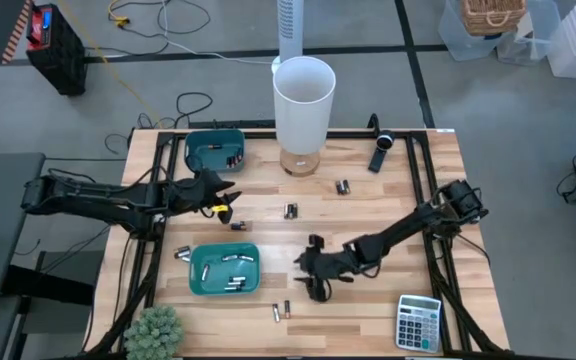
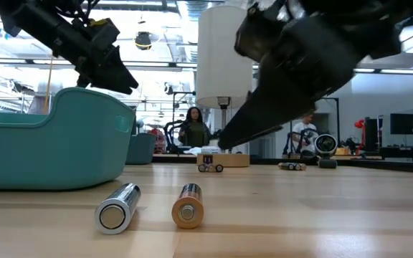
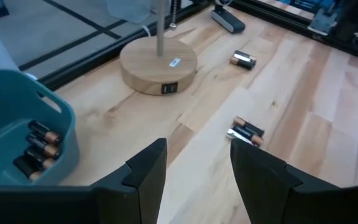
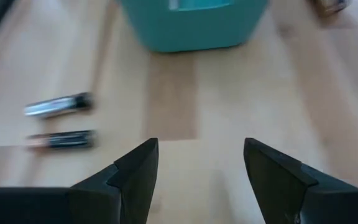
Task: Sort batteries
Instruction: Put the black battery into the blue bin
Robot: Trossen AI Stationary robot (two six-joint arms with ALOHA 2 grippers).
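Note:
Several small batteries lie loose on the wooden table: a pair at the middle, a pair farther back, and a silver one and a copper-topped one near the front edge. That front pair shows close in the low view and in the right wrist view. The back teal bin holds dark batteries. The front teal bin holds silvery ones. My left gripper is open and empty, beside the back bin. My right gripper is open and empty, right of the front bin.
A white lamp on a round wooden base stands at the back middle. A black remote-like device lies at the back right. A calculator sits at the front right and a small plant at the front left. People stand in the room behind.

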